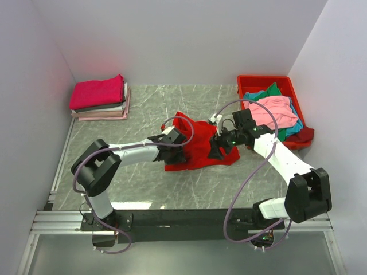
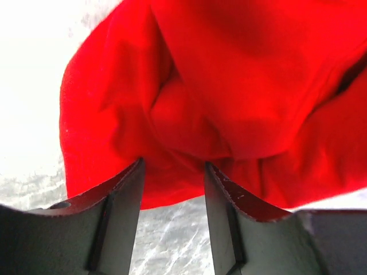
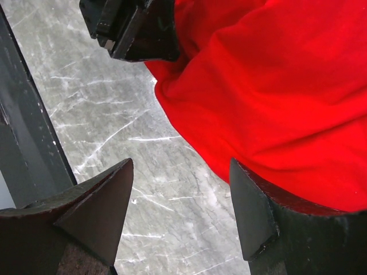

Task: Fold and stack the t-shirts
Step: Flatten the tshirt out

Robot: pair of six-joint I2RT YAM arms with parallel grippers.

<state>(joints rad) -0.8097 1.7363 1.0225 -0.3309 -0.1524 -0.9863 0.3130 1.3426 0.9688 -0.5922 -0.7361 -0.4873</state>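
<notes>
Top external view: red t-shirt (image 1: 198, 153) lies bunched in the middle of the table (image 1: 137, 183), between the two arms. Folded stack (image 1: 100, 98) sits at back left. Red bin (image 1: 265, 80) at back right is heaped with loose shirts (image 1: 274, 109).

Left gripper (image 1: 178, 144) is at the shirt's left edge. Left wrist view: jaws stand apart, bare table shows between them, and a soft fold of red cloth sits right at the tips, not pinched.

Right gripper (image 1: 219, 148) is at the shirt's right side. Right wrist view: jaws are wide apart over bare table, and the cloth edge lies below one finger. Nothing is held.

Handling, as judgement:
- Light, limp cloth with no stiffness. It will sag and drape from whatever point is lifted.
- It is not fragile. It is likely to slip if only a thin single layer is caught.
- The layers are crumpled together, so a deep bite may gather two layers at once.
- Best hold is the outer hem or shoulder corners, one per gripper and well apart, so the shirt spreads flat when drawn taut.
- The central bulge is a poor place to grip, since it only lifts a wad.
</notes>
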